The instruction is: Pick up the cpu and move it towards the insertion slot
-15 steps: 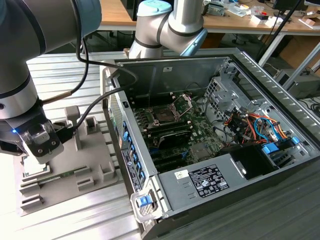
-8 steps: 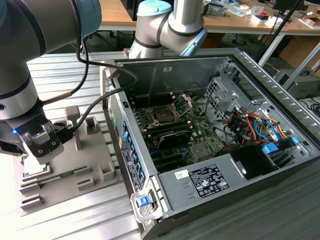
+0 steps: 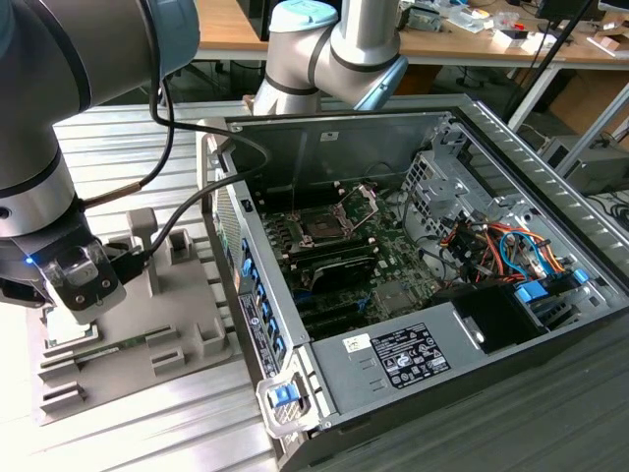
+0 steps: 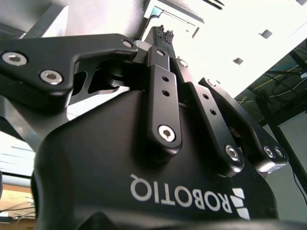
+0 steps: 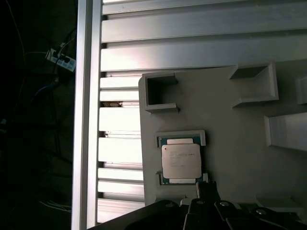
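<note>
The cpu, a small square chip with a silvery face, lies flat in a raised corner frame on the grey fixture plate in the first wrist view. My gripper is shut with its ribbed pads pressed together and nothing between them. Its dark fingertips hang just beside one edge of the cpu, apart from it. In the exterior view the arm's wrist hovers low over the fixture plate at the exterior view's left. The insertion slot, with its silver bracket hinged up, sits on the motherboard inside the open computer case.
The open computer case stands at the exterior view's right of the plate, its metal wall between plate and motherboard. Upright grey blocks rise from the plate. Coloured cables and a black power supply fill the case. The table is ribbed aluminium.
</note>
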`<state>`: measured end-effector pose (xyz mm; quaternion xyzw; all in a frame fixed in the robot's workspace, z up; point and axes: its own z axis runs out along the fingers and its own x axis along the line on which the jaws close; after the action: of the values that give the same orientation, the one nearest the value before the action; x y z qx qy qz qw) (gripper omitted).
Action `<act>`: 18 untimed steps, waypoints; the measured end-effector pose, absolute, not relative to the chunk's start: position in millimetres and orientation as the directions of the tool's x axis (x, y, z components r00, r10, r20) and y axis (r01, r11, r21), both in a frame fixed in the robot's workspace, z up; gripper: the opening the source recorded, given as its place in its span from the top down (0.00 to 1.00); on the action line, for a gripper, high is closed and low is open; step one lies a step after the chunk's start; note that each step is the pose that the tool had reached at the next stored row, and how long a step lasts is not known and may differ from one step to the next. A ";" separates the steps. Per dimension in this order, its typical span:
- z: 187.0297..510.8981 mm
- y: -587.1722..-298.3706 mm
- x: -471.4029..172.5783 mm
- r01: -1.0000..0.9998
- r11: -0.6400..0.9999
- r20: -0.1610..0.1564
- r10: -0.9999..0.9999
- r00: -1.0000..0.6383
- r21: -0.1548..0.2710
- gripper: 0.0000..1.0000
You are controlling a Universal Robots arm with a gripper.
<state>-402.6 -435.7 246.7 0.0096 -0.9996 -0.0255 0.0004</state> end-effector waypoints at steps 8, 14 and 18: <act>245.2 -435.7 -402.8 -0.019 0.999 0.000 -0.019 -1.000 0.050 0.89; 243.8 -435.7 -402.9 -0.019 0.999 0.000 -0.019 -1.000 0.050 0.89; 243.1 -435.7 -403.0 -0.019 0.999 0.000 -0.019 -1.000 0.050 0.89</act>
<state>-403.0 -435.7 243.1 0.0096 -0.9996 -0.0249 0.0004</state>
